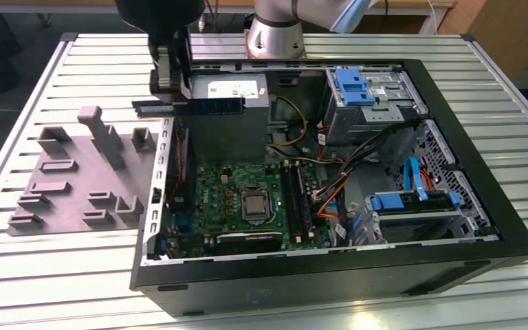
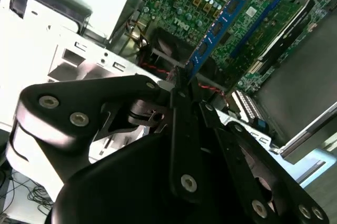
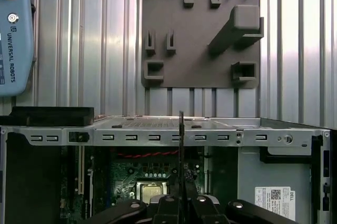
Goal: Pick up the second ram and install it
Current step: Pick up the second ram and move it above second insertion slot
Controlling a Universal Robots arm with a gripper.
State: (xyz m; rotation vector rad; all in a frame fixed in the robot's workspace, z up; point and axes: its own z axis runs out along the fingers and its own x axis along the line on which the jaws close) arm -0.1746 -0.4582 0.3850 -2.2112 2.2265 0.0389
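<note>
1. Gripper hangs from the arm with its fingers closed tight on the ram, gripping nearer the stick's end on the exterior view's left.
2. Held in the air, the ram lies level and on edge, a dark blue board with black chips. It is above the case wall on the exterior view's left and just in front of the power supply.
3. In the second wrist view the ram juts out from the pinched fingers over the motherboard, not touching it.
4. In the first wrist view the ram shows as a thin dark line crossing the case wall.
5. The black case lies on its side, open at the top. Inside it are the green motherboard with its CPU socket, long black slots, the power supply, two drive cages with blue fittings, and loose orange, yellow and black cables.
6. A grey fixture with raised holders lies flat just beside the case, on the exterior view's left.
7. Case and fixture both rest on a slatted metal table.
8. A blue pendant with a red button lies on the table in the first wrist view.
</note>
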